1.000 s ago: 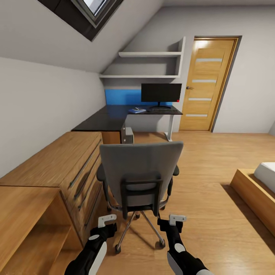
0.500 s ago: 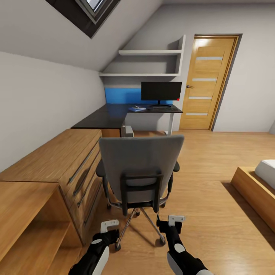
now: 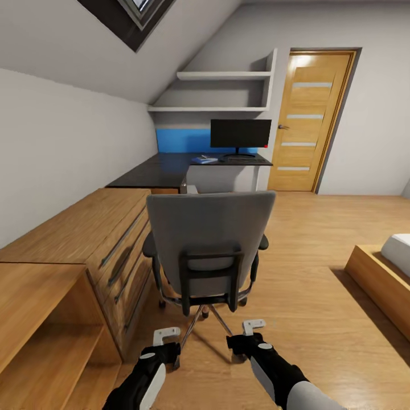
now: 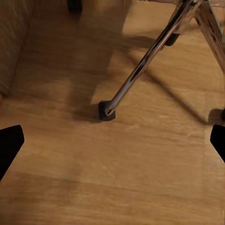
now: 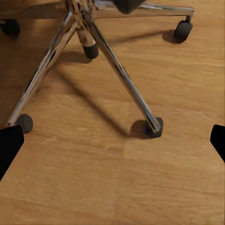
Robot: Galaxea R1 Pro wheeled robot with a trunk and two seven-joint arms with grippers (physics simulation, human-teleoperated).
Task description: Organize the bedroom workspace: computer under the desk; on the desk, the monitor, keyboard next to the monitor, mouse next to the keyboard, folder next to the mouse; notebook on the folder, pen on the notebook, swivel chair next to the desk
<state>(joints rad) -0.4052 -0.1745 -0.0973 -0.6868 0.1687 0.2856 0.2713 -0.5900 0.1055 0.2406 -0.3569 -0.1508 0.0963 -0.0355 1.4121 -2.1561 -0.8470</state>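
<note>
Your left gripper (image 3: 167,335) and right gripper (image 3: 253,327) are hovering low over the wooden floor (image 3: 319,319), fingers spread and holding nothing, just behind the swivel chair (image 3: 208,250). The chair's back is facing you, beside the wooden drawer cabinet (image 3: 85,239). The monitor (image 3: 240,134) is standing at the desk's (image 3: 159,171) far edge.

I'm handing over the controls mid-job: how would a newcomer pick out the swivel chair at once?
Start at the long light wooden drawer cabinet along the left wall; the swivel chair stands on the wooden floor just beside it, its back turned to the camera. It is the one grey padded seat, with black armrests and a chrome star base on castors, well short of the black-topped desk beyond.
</note>
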